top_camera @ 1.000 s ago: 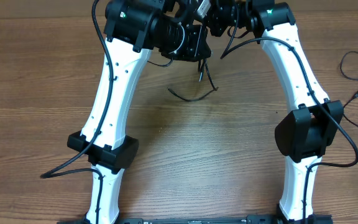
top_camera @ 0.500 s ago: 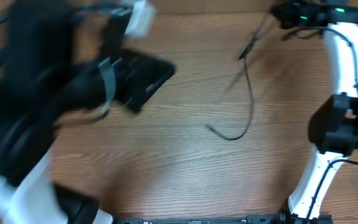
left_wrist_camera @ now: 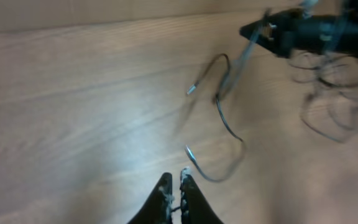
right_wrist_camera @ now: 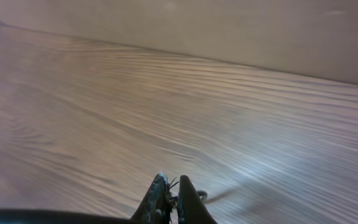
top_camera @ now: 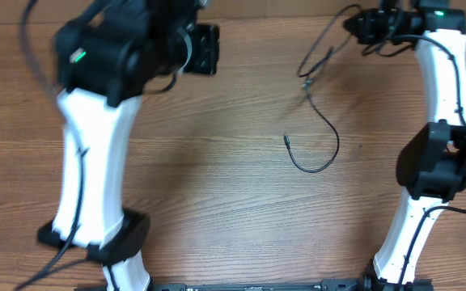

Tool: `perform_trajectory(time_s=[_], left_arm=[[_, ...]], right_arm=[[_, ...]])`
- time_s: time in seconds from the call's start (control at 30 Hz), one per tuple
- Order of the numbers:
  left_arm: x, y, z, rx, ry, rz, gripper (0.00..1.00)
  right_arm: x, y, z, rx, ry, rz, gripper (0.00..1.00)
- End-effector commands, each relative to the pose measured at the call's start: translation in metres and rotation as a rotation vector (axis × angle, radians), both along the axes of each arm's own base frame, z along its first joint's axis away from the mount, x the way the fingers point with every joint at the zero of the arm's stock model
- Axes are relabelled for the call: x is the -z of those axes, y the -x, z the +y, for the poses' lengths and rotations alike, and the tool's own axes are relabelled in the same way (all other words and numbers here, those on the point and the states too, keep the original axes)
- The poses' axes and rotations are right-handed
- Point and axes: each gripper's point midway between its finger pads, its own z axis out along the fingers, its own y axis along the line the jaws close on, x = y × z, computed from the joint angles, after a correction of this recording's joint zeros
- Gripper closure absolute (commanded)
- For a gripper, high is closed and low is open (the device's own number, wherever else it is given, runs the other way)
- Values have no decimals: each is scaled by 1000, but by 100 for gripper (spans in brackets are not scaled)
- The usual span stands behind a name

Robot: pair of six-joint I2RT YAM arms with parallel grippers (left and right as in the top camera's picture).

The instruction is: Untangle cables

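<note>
1. Spanning every view, wood-grain tabletop point(top_camera: 217, 202).
2. Left arm point(top_camera: 95, 153), white with black joints, reaches up the left side. It is blurred overhead.
3. Right arm point(top_camera: 447, 89) runs up the right edge and bends inward at the top.
4. Left hand point(left_wrist_camera: 174, 176): fingers pressed together with nothing between them, over bare wood, apart from the cable.
5. Right hand point(right_wrist_camera: 171, 182): fingers pressed together, pinching the black cable point(top_camera: 334, 133) at the top right of the tabletop.
6. The black cable trails from that hand and curls into a hook between the arms, nearer the right one.
7. Other cables point(left_wrist_camera: 328, 118): thin blurred loops just beyond the right hand.
8. Plug end point(top_camera: 287, 139): small tip at the end of the hook, pointing toward the back.
</note>
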Motion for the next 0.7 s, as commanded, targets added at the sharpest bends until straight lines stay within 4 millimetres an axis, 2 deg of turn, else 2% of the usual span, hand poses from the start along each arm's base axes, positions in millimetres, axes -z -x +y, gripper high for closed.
perform_trajectory(time_s=[0.0, 0.07, 0.17, 0.2, 0.3, 0.4, 0.5, 0.57, 0.67], left_arm=[[13, -29, 1, -17, -72, -47, 87], [33, -48, -10, -5, -70, -24, 74], [63, -63, -36, 91, -44, 16, 37], [72, -65, -44, 117, -28, 37, 32], [94, -64, -65, 232, 13, 86, 27], [113, -60, -88, 362, 65, 124, 26], [123, -55, -115, 501, 116, 109, 26], [130, -59, -128, 547, 112, 74, 26], [127, -64, -142, 591, 109, -2, 26]], right_arm=[[-70, 2, 6, 59, -25, -99, 96], [-89, 7, 9, 59, -35, -125, 96], [-109, 16, 10, 58, -33, -156, 96], [-113, 18, 10, 58, -32, -160, 96], [-119, 23, 10, 58, -32, -164, 96], [-117, 25, 11, 57, -34, -148, 96], [-114, 29, 13, 54, -36, -126, 96], [-112, 31, 15, 50, -38, -112, 96], [-111, 34, 16, 49, -40, -99, 96]])
